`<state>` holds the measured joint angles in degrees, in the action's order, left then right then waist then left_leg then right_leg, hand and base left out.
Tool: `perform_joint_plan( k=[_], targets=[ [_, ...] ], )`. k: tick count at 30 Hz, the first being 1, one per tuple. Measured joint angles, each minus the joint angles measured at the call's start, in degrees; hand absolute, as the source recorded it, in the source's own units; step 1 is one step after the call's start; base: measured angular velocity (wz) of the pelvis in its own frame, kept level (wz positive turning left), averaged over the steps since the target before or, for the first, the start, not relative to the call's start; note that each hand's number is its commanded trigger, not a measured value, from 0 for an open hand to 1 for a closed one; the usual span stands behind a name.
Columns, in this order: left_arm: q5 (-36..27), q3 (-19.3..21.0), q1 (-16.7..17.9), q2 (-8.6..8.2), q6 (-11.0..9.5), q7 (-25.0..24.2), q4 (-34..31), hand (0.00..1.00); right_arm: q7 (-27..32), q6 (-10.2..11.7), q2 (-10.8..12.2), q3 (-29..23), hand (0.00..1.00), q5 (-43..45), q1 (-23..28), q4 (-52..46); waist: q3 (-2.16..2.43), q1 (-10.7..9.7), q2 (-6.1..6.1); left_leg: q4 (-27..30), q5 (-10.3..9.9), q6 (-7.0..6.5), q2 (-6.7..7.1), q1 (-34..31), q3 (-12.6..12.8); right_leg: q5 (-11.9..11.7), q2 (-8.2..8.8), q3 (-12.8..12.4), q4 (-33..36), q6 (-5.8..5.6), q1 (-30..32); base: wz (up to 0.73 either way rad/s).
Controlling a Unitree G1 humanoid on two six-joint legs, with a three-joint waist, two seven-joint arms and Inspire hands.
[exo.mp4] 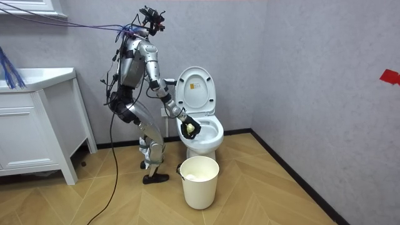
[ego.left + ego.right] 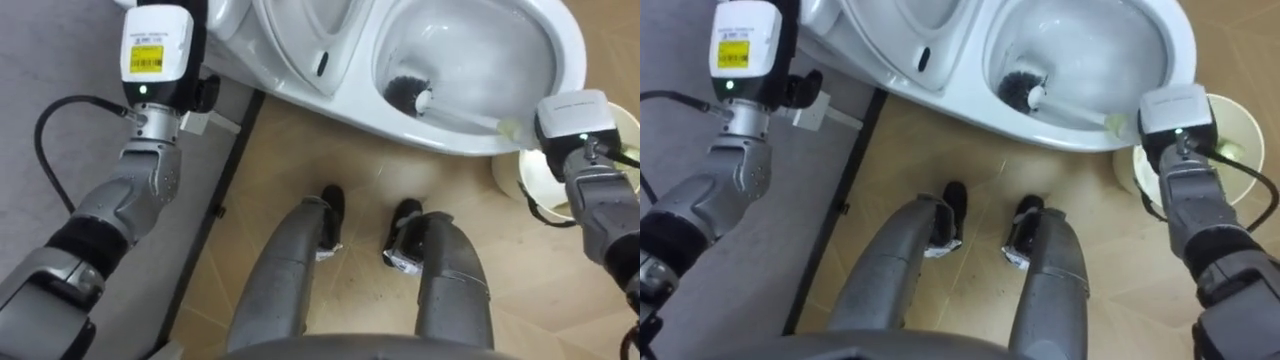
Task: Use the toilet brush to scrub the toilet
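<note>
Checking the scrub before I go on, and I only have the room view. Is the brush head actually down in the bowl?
Observer: Yes. The black brush head is inside the toilet bowl, low on its left side as the robot looks down.
Operator: Where does the handle leave the bowl?
Observer: The white handle slants up over the near rim toward the right, ending in a pale yellow-green grip at the right hand.

Toilet bowl point(image 2: 520, 60): glossy white, ceramic look, smooth, bright highlights inside. Brush point(image 2: 405, 92): dark bristly head, smooth white plastic handle. Floor point(image 2: 300, 140): wood-look planks in a herringbone pattern, low satin finish. Bucket point(image 1: 200, 187): smooth cream plastic. Wall point(image 1: 312, 75): grey, matt.
</note>
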<state>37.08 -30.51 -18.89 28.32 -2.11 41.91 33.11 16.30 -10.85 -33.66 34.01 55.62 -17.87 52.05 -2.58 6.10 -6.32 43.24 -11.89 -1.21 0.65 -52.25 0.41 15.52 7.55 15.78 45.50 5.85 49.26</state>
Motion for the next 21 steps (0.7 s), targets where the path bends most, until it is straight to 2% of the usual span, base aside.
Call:
perform_joint_plan(
  k=[3, 7, 10, 12, 13, 14, 15, 17, 21],
  targets=[
    [-1.8, -0.2, 0.1, 0.01, -0.8, 0.1, -0.3, 0.00, 0.2, 0.0, -0.4, 0.5, 1.00, -2.4, 0.4, 0.0, 0.09, 0.6, -0.21, -0.1, -0.1, 0.17, -0.36, 0.1, 0.0, -0.1, -0.55, -0.1, -0.6, -0.08, -0.1, -0.07],
    [-2.6, -1.4, -1.0, 0.00, -0.9, -0.2, -0.3, 0.00, -0.3, 1.1, -1.7, 3.1, 1.00, -8.0, -2.6, 2.3, -0.05, 2.0, -0.74, 0.2, -0.3, 0.40, -0.70, -0.1, -0.1, -0.4, -0.90, 0.0, -0.7, 0.48, -0.1, -0.01],
    [-2.6, -2.4, -2.2, 0.08, -0.7, -0.2, 0.0, 0.00, -0.7, 2.7, -1.8, 5.2, 1.00, -15.0, -6.6, 6.5, -0.51, 2.4, -0.89, 0.0, -0.2, 0.45, 0.03, -0.3, -0.2, 0.1, -0.03, 0.0, 0.4, 0.73, 0.6, 0.10],
    [-2.5, -2.4, -3.0, 0.21, -0.7, 0.3, -0.2, 0.00, -1.4, 3.9, -1.7, 5.3, 1.00, -19.7, -9.3, 8.6, -0.92, 2.7, -0.27, 0.1, -0.1, 0.46, 0.19, -1.2, 0.4, 0.4, 0.42, -1.0, 1.9, 0.65, 2.3, 0.04],
    [-2.4, -2.3, -3.7, 0.39, -0.5, 0.9, -0.4, 0.00, -1.4, 4.6, -1.5, 5.2, 1.00, -23.0, -11.2, 9.5, -1.42, 3.3, 0.49, 0.1, 0.0, 0.54, 0.27, -1.9, 1.0, 0.4, 0.53, -1.9, 2.7, 0.72, 3.8, -0.09],
    [-2.1, -1.8, -3.9, 0.62, -0.4, 1.7, -0.5, 0.00, -1.9, 4.7, -0.7, 4.7, 1.00, -25.8, -13.0, 10.4, -1.43, 3.4, 0.93, 0.1, 0.2, 0.63, 0.44, -2.9, 1.2, 0.3, 0.61, -1.9, 3.0, 0.94, 4.9, 0.00],
    [-1.1, -1.0, -3.9, 1.05, -0.3, 2.5, -0.7, 0.00, -2.3, 4.8, 0.0, 4.3, 1.00, -28.4, -13.4, 10.8, -1.62, 2.8, 2.11, 0.2, 0.5, 0.52, 0.88, -3.2, 1.1, 0.6, 0.93, -2.0, 3.7, 1.22, 5.3, 0.07],
    [-0.3, -0.2, -4.1, 1.33, 0.2, 3.3, -1.0, 0.00, -2.2, 4.8, 1.3, 2.8, 1.00, -33.3, -14.8, 12.0, -2.16, 2.0, 3.00, 0.7, 0.5, 0.66, 0.99, -3.5, 0.8, 0.8, 1.04, -1.9, 4.4, 1.35, 5.6, 0.11],
    [0.2, -0.4, -5.3, 1.27, 1.6, 3.6, -1.0, 0.00, -1.9, 5.1, 1.8, 1.1, 1.00, -41.3, -19.3, 12.9, -2.31, 1.3, 3.24, 1.5, 0.7, 0.66, 1.26, -4.5, 0.9, 0.9, 1.48, -2.0, 5.5, 1.26, 6.7, 0.06]
  ],
)
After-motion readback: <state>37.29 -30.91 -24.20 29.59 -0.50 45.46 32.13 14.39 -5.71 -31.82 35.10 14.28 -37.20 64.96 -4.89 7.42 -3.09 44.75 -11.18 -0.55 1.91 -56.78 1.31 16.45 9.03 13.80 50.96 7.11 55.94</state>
